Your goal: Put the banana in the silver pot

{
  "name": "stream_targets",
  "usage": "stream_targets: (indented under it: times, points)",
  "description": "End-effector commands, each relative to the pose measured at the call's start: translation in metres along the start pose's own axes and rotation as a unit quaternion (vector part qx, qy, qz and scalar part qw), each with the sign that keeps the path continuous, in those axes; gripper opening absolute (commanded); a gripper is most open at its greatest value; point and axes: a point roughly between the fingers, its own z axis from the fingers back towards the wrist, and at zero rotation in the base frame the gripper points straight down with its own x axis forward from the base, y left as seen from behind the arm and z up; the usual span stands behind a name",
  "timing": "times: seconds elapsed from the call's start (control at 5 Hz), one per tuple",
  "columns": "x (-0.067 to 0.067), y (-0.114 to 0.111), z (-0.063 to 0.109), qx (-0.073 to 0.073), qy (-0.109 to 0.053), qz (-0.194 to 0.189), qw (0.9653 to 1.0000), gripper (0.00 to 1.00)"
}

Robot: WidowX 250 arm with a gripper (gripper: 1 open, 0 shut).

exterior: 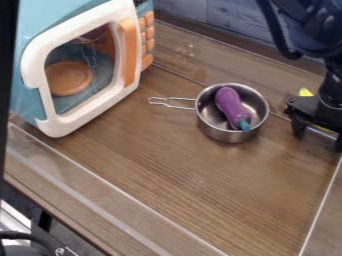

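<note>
The silver pot (230, 113) sits right of the table's middle, its wire handle pointing left. Inside it lies a purple eggplant (234, 106) with a green stem. My black gripper (310, 121) is low at the right edge, just right of the pot, with its jaws spread open. A small patch of yellow, the banana (306, 92), shows just above the fingers beside the gripper; most of it is hidden by the arm. Whether the fingers touch it I cannot tell.
A teal and cream toy microwave (80, 60) stands at the back left with its door shut. The wooden tabletop (160, 170) stretches toward the front, with a raised edge along the right side and front.
</note>
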Motion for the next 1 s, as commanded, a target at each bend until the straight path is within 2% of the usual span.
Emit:
stream_targets:
  times: [0.0,0.8]
  points:
    - [0.0047,-0.0005,0.0071,-0.003,-0.012,0.011,0.9999,1.0]
    - [0.0056,0.0038,0.0082,0.0,-0.023,0.026,0.9994,1.0]
